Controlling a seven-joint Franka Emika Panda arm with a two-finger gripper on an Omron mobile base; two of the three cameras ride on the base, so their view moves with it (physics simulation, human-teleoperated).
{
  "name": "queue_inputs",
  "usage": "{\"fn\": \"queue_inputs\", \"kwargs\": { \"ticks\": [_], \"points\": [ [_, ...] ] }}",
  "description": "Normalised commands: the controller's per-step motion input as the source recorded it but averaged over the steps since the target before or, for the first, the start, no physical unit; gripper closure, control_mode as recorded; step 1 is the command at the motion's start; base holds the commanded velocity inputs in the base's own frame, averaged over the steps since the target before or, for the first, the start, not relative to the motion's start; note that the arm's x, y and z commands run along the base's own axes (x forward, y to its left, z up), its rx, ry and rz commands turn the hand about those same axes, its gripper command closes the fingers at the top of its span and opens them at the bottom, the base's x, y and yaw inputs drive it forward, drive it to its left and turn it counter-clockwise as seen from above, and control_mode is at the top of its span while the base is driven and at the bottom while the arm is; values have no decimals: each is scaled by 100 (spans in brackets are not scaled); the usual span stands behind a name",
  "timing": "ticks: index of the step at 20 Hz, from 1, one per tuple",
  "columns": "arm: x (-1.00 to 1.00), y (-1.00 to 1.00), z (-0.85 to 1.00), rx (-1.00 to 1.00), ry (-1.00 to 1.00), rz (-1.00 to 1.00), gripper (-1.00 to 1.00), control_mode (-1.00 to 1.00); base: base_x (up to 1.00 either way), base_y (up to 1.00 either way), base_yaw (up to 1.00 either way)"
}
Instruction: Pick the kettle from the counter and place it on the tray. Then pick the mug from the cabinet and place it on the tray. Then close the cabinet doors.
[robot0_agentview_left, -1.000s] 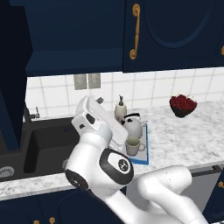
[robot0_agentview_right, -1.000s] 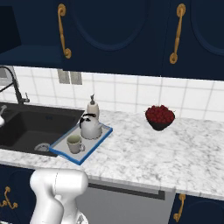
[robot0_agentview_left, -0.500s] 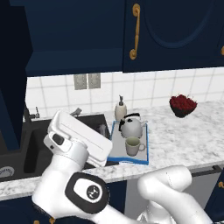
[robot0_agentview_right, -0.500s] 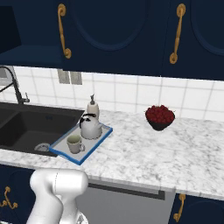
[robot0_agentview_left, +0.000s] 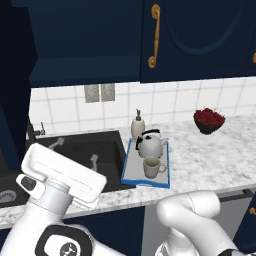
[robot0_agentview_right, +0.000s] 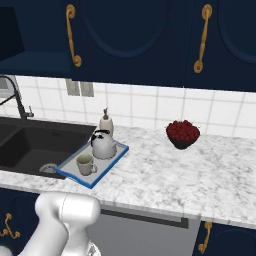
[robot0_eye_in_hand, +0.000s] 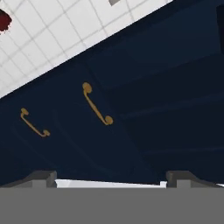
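- We see the kettle (robot0_agentview_left: 149, 146) and the mug (robot0_agentview_left: 151, 167) both standing on the tray (robot0_agentview_left: 131, 173), kettle at the back, mug in front, close together; the tray lies on the counter (robot0_agentview_right: 165, 177) just beside the black sink (robot0_agentview_right: 30, 145).
- So we judge what is left is the cabinet doors: one door (robot0_agentview_left: 10, 85) stands open at the far left of the left base view, and the cabinet (robot0_agentview_left: 82, 35) shows its dark inside w/ the shelf edge.
- Gripper (robot0_eye_in_hand: 109, 181): fingers spread wide, nothing between them; it looks up at navy fronts w/ gold handles (robot0_eye_in_hand: 97, 104).
- Handling, our judgement: the door is a stiff, flat panel on hinges, prob. light to swing, not fragile. Best to push on its flat face near the free edge, far from the hinge; the gold handle is thin and smooth, could slip.
- Kettle and mug need no more touching; the mug is ceramic, so we keep the arm away from the tray.
- Writing, brands, labels: none we can read.
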Motion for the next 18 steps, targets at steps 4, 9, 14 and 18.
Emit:
{"fn": "queue_inputs", "kwargs": {
  "ticks": [4,9,14,18],
  "points": [
    [-12,68,0,-13,0,-4,-100,-100,0,0,0],
    [-2,53,1,-8,0,-2,-100,-100,0,0,0],
    [14,21,-34,0,0,-2,-100,-100,0,0,0],
    [40,4,-40,0,0,0,-100,-100,0,0,0]
  ]
}}
